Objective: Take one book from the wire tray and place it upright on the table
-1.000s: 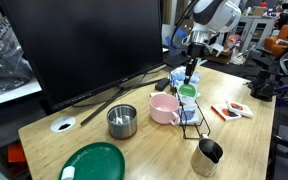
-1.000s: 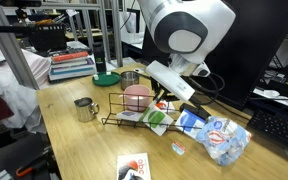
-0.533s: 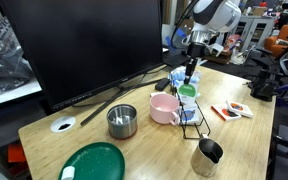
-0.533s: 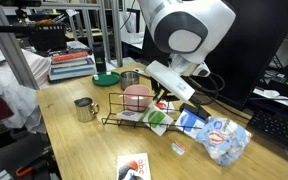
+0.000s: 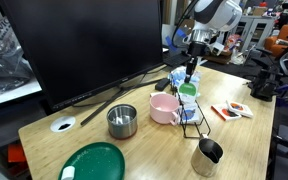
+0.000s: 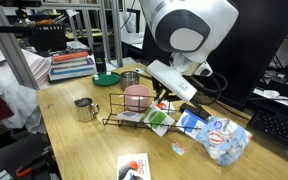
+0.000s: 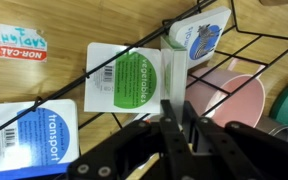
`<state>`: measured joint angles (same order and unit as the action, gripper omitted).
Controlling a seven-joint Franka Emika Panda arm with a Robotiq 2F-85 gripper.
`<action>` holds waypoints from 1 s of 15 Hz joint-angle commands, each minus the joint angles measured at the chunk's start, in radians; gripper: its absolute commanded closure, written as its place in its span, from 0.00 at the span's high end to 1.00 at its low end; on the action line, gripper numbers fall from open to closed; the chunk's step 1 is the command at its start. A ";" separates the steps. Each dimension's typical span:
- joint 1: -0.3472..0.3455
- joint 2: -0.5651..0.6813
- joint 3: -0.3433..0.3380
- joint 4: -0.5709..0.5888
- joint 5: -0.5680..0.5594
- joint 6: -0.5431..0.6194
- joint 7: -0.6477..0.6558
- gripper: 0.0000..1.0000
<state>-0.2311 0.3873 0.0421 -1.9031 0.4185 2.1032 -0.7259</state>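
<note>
The white robot arm with smooth, rounded, glossy shells (image 6: 184, 12) carries a dark grey circular joint cap (image 6: 189, 40) on its large housing. A black cable (image 6: 212, 82) loops beside the wrist. The matte black gripper (image 7: 179, 105) has two narrow, flat black fingers (image 7: 170, 120) on an angular black body.

green plate (image 5: 94, 163) cut at btm, bowl (image 7: 239, 92) partly behind claw (image 7: 179, 108)

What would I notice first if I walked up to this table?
Probably the big white robot arm looming over the light wooden table, its black pincer shut on a thin green book at the black wire tray. Next, the round pink bowl beside that tray and the large round green plate near the table's corner.
</note>
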 commanded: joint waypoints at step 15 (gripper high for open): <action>0.065 -0.320 -0.071 -0.292 -0.102 0.044 0.020 0.04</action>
<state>-0.1955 0.1094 -0.0083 -2.1197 0.3370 2.0971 -0.7202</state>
